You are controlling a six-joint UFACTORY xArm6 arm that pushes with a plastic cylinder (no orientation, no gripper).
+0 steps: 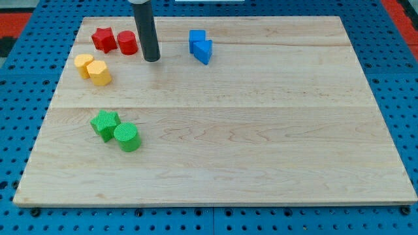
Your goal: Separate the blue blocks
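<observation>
- My tip [151, 59] sits near the view's top left of the worktop [261, 150], and the two blue blocks lie to the view's right of it, at about the same level, with bare wood between.
- The blue pair is what I have to split: a blue cube-like block [196, 40] towards the view's top and a blue wedge-shaped block [203, 51] just below and a little right of it. They are touching, or so close that I cannot see a gap.
- The line where they meet runs roughly across the view, tilted a little, so I judge a push from the left along that seam would be needed to part them; a square push on the pair would likely just carry both along together.
- There are no jaws on this rig, only the rod, so nothing is being held or clenched.
- Just to the view's left of my tip stands a red cylinder [127, 42], very near the rod, with a red star-shaped block [103, 39] beyond it.
- Lower left are two yellow blocks [99, 73] side by side, and further down a green star-shaped block [104, 124] against a green cylinder [127, 137].
- None of these lies between my tip and the blue pair; the way to the right is open.
</observation>
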